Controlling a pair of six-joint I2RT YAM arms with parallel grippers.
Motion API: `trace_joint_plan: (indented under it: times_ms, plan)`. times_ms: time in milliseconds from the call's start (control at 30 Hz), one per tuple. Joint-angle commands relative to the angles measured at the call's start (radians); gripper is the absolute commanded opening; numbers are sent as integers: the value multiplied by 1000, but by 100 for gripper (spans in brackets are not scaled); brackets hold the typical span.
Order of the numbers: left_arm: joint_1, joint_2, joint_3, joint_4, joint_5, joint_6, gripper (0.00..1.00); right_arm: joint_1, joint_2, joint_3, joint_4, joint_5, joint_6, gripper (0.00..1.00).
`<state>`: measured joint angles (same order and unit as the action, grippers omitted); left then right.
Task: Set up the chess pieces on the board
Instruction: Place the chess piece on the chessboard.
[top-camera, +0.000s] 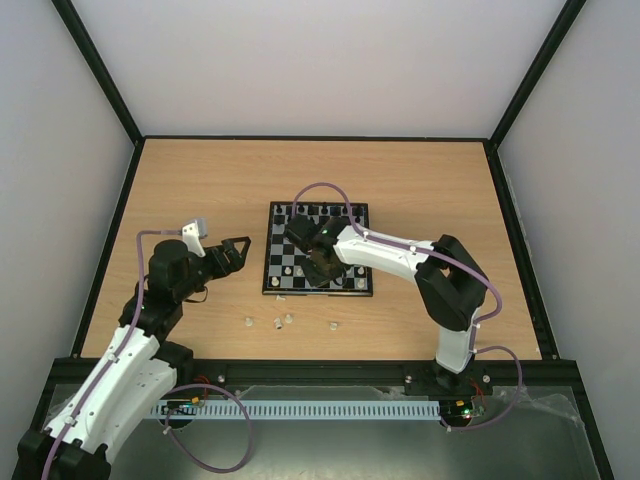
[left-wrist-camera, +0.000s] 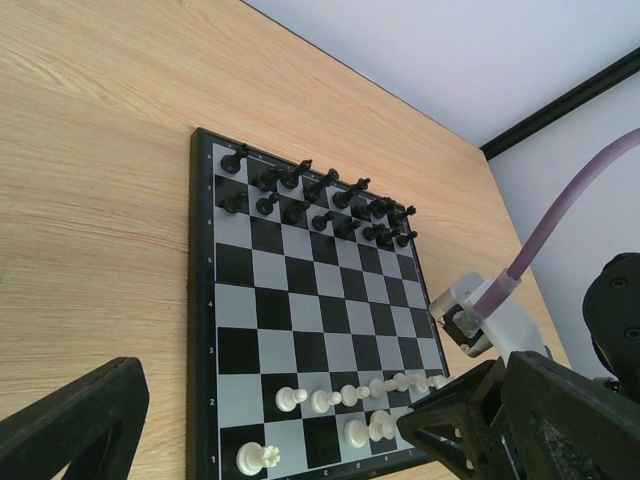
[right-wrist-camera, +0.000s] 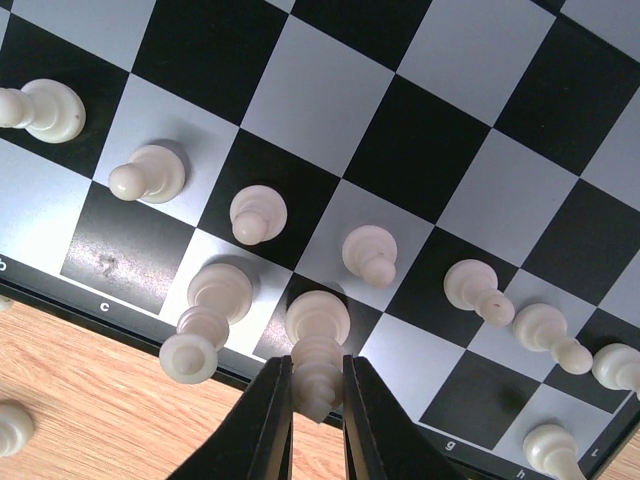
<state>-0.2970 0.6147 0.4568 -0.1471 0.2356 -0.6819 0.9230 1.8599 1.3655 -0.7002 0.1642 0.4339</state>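
- Top external view: the board (top-camera: 283, 262) lies in the middle of the worktop (top-camera: 200, 190).
  - The black pieces (top-camera: 320, 211) stand along its far rows.
  - The right gripper (top-camera: 318, 268) is down over the near rows and hides much of the white side.
  - The left gripper (top-camera: 243, 255) hovers over bare wood, off the board's left edge.
  - A few loose white pieces (top-camera: 276, 323) lie on the worktop just in front of the board, not yet placed.
- Left wrist view: the left jaws are spread wide with nothing between them, and the board shows beyond.
  - Both black rows look complete.
  - The white pawns (left-wrist-camera: 348, 393) form a line on the second row, but the square at its left end is bare.
  - The back row holds only a few pieces, one of them a corner piece (left-wrist-camera: 255, 458).
- Right wrist view: the right jaws are pinched shut on the top of a tall white piece (right-wrist-camera: 318, 325).
  - Its base sits on a dark back-row square, just beside a second tall piece (right-wrist-camera: 205, 325) on the neighbouring light square.
  - The marked c square is bare, and so are the two squares past the held piece.
- Progress: black is done and white is well over half done.
  - The held piece looks seated and ready to be let go.
  - What remains is one pawn and roughly four back-row pieces, which matches the loose pieces off the board.
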Motion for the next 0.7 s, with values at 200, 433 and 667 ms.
trace_joint_plan:
  times_ms: [200, 433, 667]
  plan:
    - [7, 15, -10, 30, 11, 7, 100, -6, 2, -40, -15, -14, -10, 13]
    - [7, 19, -11, 35, 11, 4, 99, -6, -24, -51, -18, -15, -6, 13]
    - [7, 22, -9, 39, 11, 3, 99, -5, -37, -55, -20, -23, -6, 13]
